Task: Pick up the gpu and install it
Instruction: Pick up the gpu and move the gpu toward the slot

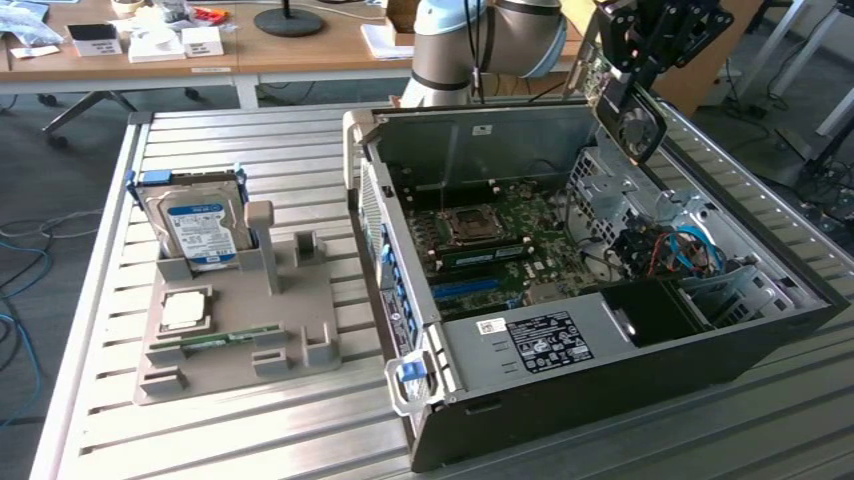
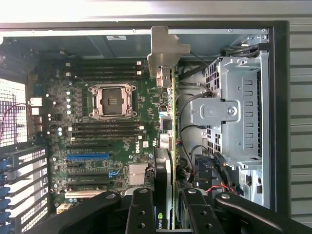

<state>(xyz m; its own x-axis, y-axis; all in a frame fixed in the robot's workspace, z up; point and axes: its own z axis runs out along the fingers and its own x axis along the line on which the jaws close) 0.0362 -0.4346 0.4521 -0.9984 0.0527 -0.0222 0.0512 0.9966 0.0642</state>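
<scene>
While above open metal case, black claw clamps thin flat gpu with silvery end bracket.

I see the open case lying on its side on the slatted surface. Inside the case, the motherboard shows an open socket, with a drive cage beside the board. Just beside the case, on the exterior view's left, a grey holder carries an upright hard drive, a chip and a memory stick. Behind the case stands a wooden surface.
</scene>
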